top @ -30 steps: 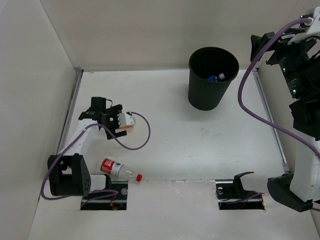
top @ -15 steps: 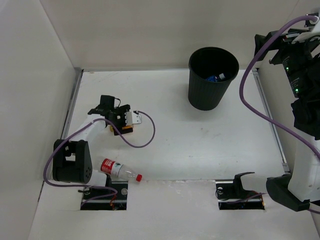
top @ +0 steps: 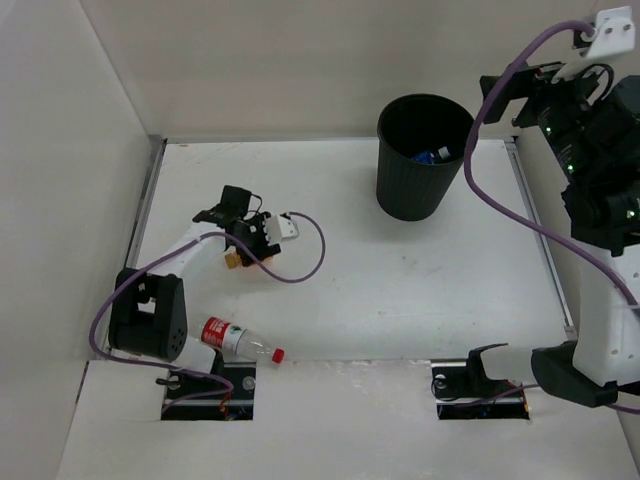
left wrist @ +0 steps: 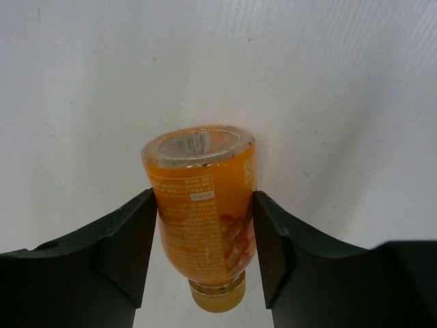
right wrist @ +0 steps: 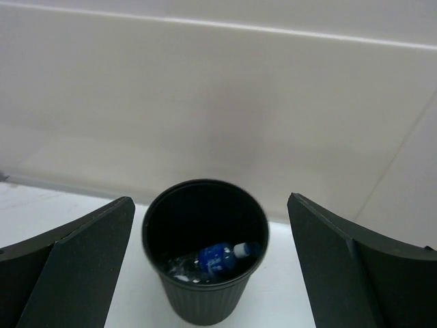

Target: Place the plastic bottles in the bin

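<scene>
Orange bottle clamped in left end effector, bin well apart

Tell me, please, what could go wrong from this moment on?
1. The left gripper pinches the orange bottle only by its smooth round sides, so it might slip or swivel in the carry.
2. The bin stands far from that arm, and the right gripper is open and raised near it; the arms might meet there, or the bottle might strike the rim.
3. The red-label bottle lies beside the left arm's base and might get knocked.
</scene>
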Controlling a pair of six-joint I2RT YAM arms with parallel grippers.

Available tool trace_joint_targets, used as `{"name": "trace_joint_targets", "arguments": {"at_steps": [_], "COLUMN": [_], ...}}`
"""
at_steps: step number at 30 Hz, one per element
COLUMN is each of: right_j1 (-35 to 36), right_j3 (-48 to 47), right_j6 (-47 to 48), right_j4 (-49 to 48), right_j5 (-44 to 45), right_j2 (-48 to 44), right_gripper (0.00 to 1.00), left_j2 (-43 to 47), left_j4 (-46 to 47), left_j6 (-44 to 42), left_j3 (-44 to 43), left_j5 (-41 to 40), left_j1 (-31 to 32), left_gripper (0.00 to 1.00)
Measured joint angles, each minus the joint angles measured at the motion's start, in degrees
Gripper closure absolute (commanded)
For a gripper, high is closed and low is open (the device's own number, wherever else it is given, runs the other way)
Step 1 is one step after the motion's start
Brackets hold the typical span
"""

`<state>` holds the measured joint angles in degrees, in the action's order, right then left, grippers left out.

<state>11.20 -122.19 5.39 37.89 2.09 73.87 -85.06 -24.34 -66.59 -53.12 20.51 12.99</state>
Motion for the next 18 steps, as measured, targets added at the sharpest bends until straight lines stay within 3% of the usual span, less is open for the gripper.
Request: {"name": "trace_joint_targets", "arguments": {"at_steps": [6, 11, 14, 18], "right_j1": [3.3, 5.0, 5.1, 5.1], "right_j3": [5.5, 11.5, 14.3, 15.3], "right_j6": [-4.2, -8.5, -12.5, -18.6], "right_j4": [0.1, 0.6, 0.7, 0.1], "right_j5": [-6.7, -18.3, -28.0, -42.2], "right_j2": [2.5, 4.7, 6.4, 9.4], "right_gripper": [0.0, 0.0, 0.0, 0.0], "left_j2": [1.7, 5.6, 7.4, 8.0], "left_j4": [-6.4, -8.2, -4.7, 8.2], "left_j6": [20.3, 41.4, 56.7, 81.6], "left_j3": [-12.0, -26.1, -30.6, -31.1], "left_j5": [1.2, 12.0, 20.9, 30.1], "left_j1": [1.3, -3.2, -7.6, -9.2], "left_gripper": [0.85, 0.85, 0.86, 0.86]}}
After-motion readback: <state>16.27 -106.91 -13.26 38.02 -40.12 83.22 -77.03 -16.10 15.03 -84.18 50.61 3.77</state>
